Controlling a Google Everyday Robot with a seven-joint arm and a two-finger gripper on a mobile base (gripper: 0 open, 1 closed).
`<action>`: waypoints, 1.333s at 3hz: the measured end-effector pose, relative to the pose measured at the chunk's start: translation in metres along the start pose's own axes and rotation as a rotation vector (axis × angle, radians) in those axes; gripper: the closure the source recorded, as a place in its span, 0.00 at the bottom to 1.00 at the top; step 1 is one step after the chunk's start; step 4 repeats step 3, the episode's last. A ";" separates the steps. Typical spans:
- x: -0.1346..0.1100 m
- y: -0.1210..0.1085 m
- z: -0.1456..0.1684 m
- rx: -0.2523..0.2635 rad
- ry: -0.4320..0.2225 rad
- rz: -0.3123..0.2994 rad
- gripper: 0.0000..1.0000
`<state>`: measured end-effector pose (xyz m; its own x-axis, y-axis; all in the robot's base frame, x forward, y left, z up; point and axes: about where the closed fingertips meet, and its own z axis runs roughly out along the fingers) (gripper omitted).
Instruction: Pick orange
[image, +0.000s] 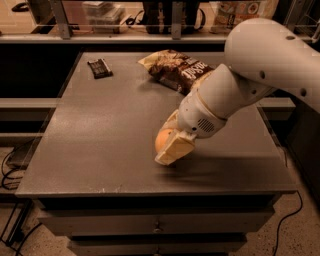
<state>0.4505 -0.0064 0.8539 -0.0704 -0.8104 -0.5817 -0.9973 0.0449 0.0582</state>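
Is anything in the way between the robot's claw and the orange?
Nothing visible does. The gripper is right at the orange, partly covering it. The chip bag and the small dark packet lie farther back on the table.

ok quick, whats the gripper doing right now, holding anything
gripper: down on the orange near the front of the table, covering part of it; partly open and closing, not holding it yet
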 end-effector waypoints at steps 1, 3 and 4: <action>-0.007 -0.016 -0.042 0.080 -0.048 0.005 0.88; -0.023 -0.030 -0.103 0.219 -0.204 -0.027 1.00; -0.023 -0.030 -0.103 0.219 -0.204 -0.027 1.00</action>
